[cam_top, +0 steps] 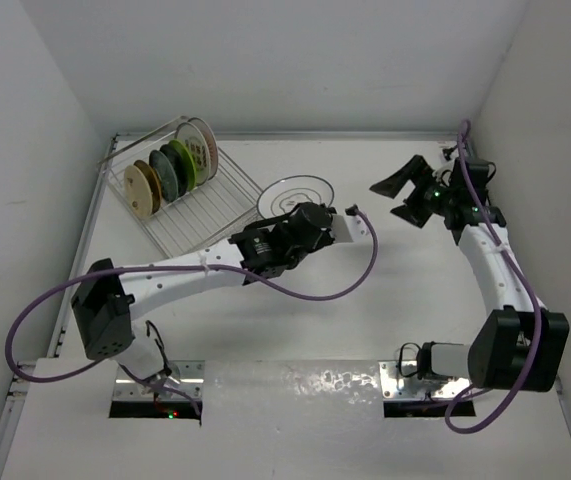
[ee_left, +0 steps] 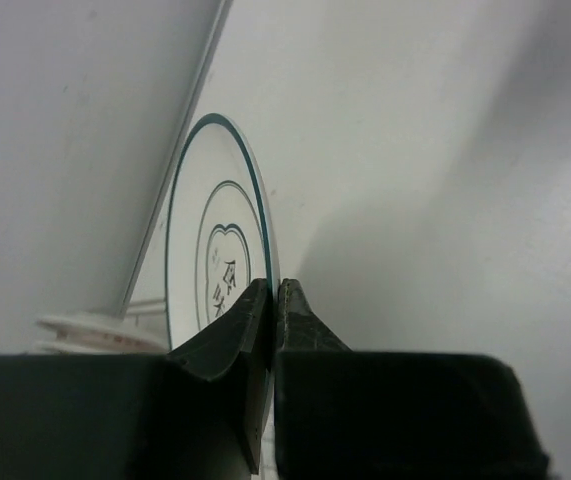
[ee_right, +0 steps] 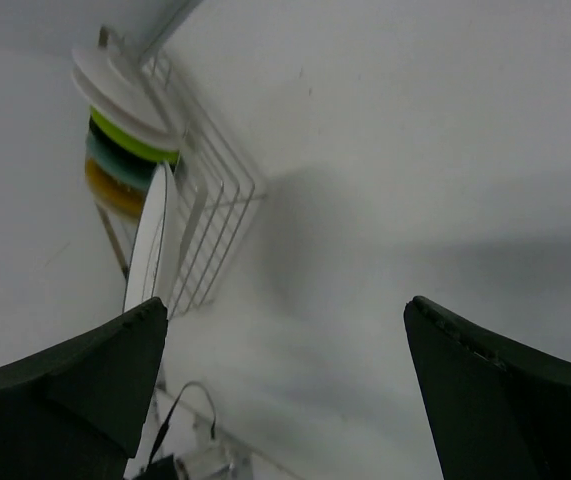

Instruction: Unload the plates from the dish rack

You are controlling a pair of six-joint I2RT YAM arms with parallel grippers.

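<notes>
My left gripper [cam_top: 291, 207] is shut on the rim of a white plate with dark rings [cam_top: 295, 188], just off the right end of the dish rack [cam_top: 215, 212]. In the left wrist view the jaws [ee_left: 275, 292] pinch this plate [ee_left: 215, 230], which shows teal rings and a heart outline. The rack holds a tan plate [cam_top: 143, 188], a dark green plate [cam_top: 163, 177], a lime green plate [cam_top: 181, 163] and a white plate with an orange pattern [cam_top: 200, 146], all on edge. My right gripper [cam_top: 402, 196] is open and empty, just to the right of the held plate. The held plate also shows edge-on in the right wrist view [ee_right: 150, 250].
The silver wire rack stands at the back left, close to the left wall [cam_top: 35, 150]. In the right wrist view the rack [ee_right: 215, 205] and its plates [ee_right: 130, 140] lie far ahead. A purple cable [cam_top: 335, 292] loops from the left arm over the table.
</notes>
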